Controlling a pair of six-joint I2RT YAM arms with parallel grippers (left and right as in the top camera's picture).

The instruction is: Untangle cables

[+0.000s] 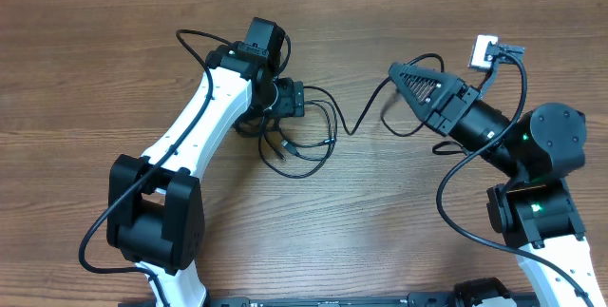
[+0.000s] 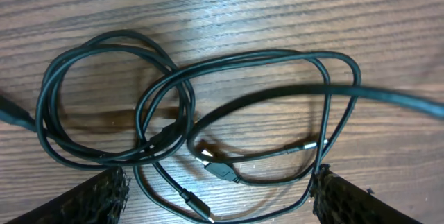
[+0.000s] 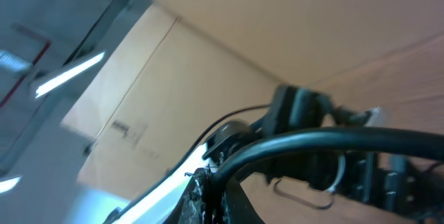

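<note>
Thin black cables (image 2: 277,93) lie looped, plugs at six o'clock; left gripper (image 2: 220,184) released, right gripper (image 1: 396,71) clenches one of them.

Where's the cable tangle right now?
Overhead view: the cables lie left of centre on the table, directly below the open left gripper; one strand runs right to the right gripper, shut on it.

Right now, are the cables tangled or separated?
Tangled: the cables lie in overlapping, crossing loops; one strand runs to the right gripper.
</note>
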